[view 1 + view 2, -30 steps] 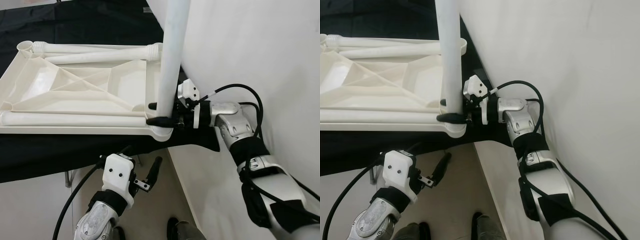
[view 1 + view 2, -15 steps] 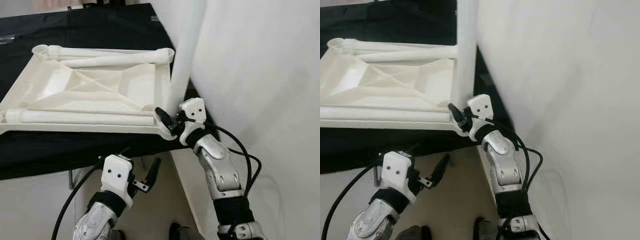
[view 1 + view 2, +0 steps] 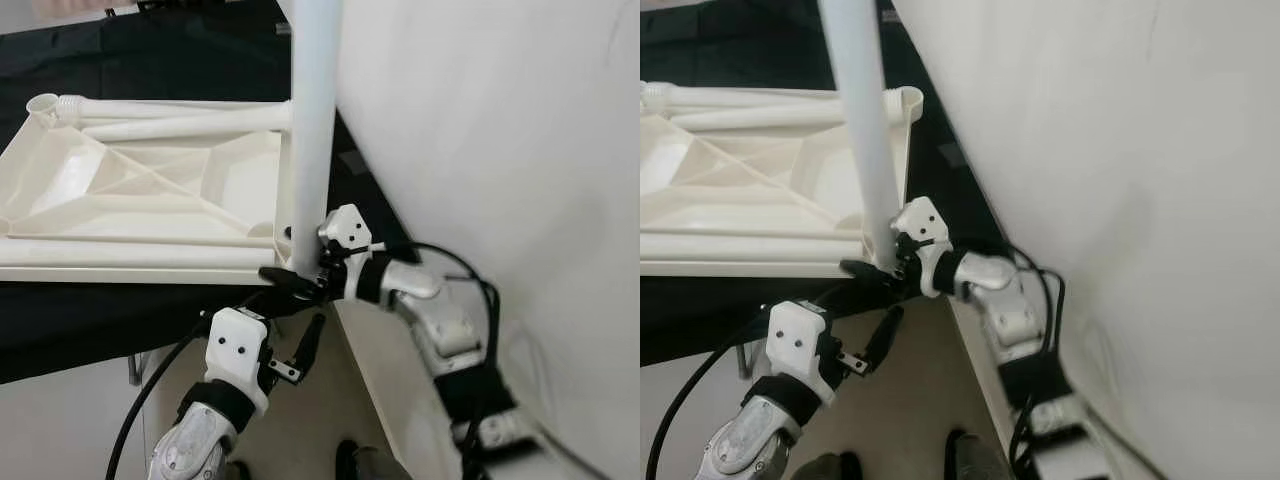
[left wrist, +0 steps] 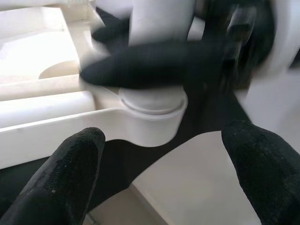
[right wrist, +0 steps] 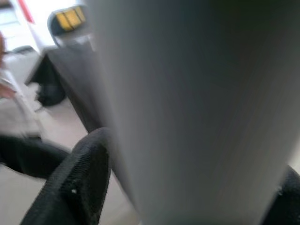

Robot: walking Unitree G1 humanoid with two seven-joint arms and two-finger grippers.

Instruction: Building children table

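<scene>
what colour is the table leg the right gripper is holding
White, like the upturned tabletop; the table leg in the right gripper shows best in the left eye view.

The right gripper (image 3: 878,268) clasps the upright white leg (image 3: 862,130) at the upturned tabletop's (image 3: 750,190) corner.

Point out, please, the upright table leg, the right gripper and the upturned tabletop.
upright table leg (image 3: 312,130), left eye view, middle of its shaft
right gripper (image 3: 292,283), left eye view, between its fingertips at the leg's base
upturned tabletop (image 3: 150,185), left eye view, ribbed underside

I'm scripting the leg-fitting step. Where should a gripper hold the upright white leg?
Low on the upright white leg, just above its corner socket, from the open right side, as the right gripper does now. The round shaft suits two fingers, and a low grip probably steadies it.
</scene>
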